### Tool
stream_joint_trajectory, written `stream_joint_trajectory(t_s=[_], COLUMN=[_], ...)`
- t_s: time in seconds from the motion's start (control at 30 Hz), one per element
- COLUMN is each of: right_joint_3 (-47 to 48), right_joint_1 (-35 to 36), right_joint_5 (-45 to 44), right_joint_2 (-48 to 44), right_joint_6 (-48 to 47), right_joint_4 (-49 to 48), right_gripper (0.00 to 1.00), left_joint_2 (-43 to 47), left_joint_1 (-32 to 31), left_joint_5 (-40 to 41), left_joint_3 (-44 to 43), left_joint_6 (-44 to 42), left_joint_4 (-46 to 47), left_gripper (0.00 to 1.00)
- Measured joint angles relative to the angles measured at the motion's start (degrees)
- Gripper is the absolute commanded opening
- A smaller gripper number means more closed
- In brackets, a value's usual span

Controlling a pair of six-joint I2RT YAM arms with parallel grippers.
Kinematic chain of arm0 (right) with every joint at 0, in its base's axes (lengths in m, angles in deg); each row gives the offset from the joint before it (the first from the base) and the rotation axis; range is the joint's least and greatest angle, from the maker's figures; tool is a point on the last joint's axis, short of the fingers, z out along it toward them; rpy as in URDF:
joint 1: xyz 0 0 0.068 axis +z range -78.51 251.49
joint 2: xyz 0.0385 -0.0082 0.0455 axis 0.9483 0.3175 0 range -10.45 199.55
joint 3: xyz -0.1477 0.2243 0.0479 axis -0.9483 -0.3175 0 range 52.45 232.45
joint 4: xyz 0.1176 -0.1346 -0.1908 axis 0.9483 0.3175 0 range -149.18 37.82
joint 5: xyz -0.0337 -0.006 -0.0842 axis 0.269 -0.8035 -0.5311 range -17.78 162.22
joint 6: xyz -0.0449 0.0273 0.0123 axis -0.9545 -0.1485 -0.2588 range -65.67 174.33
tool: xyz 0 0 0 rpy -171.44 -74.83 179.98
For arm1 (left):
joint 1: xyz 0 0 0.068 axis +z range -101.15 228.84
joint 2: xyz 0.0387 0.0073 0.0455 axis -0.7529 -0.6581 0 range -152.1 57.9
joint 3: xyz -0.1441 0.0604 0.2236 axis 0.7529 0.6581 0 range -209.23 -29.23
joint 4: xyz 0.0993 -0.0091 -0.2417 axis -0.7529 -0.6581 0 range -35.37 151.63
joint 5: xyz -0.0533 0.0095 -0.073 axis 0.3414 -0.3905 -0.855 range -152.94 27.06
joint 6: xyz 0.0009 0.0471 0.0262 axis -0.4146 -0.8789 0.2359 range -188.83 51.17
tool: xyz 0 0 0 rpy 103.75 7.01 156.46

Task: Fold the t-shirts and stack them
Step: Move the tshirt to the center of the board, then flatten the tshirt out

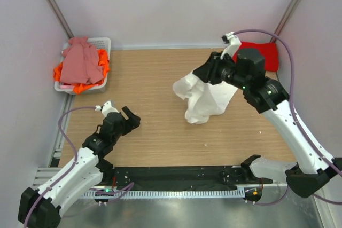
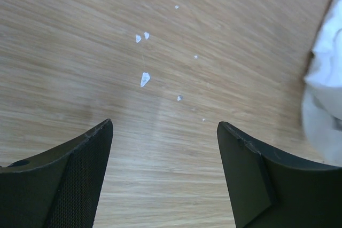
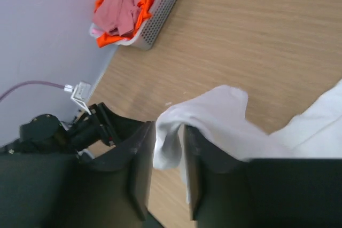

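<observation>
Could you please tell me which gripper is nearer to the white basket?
Left. The left gripper is open over the table a short way from the basket, toward the arm bases; the right gripper, letting go of the white t-shirt, is far across the table.

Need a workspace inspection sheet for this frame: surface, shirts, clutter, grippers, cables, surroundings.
Surface: wooden table, mostly bare in the middle.
Job's things: white t-shirt bunched and lifted, unfolded; red t-shirt at the far right corner; pink t-shirt over orange t-shirt in the basket, far left.
Clutter: small white specks on the wood.
Grippers: left gripper open, empty, over bare wood; right gripper opening, letting go of the white t-shirt.
Cables: purple cables, one looping off each arm; no snag seen.
Surroundings: pale walls, metal posts in the far corners.
</observation>
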Motion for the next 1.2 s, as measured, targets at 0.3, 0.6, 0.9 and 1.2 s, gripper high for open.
stream_joint_trajectory(t_s=[0.3,0.6,0.9,1.2], right_joint_3=[-8.98,-17.14,-11.65,-23.91], right_joint_1=[4.48,13.44,13.75,-6.88], right_joint_5=[-16.2,-22.16,-28.3,-26.69], right_joint_2=[12.35,12.96,24.2,13.44], right_joint_6=[2.1,4.15,4.79,6.99], right_joint_4=[3.96,8.7,5.92,2.93], right_gripper=[0.8,0.8,0.91,1.0], left_joint_2=[9.22,3.1,-6.1,-23.82], left_joint_1=[-0.04,-0.04,-4.94,-28.35], left_joint_5=[1.84,2.08,0.52,4.94], left_joint_3=[0.46,0.52,-3.41,-13.6], left_joint_6=[0.24,0.46,-1.18,0.28], left_joint_4=[-0.5,-0.55,-0.31,0.35], left_gripper=[0.81,0.7,0.68,0.96])
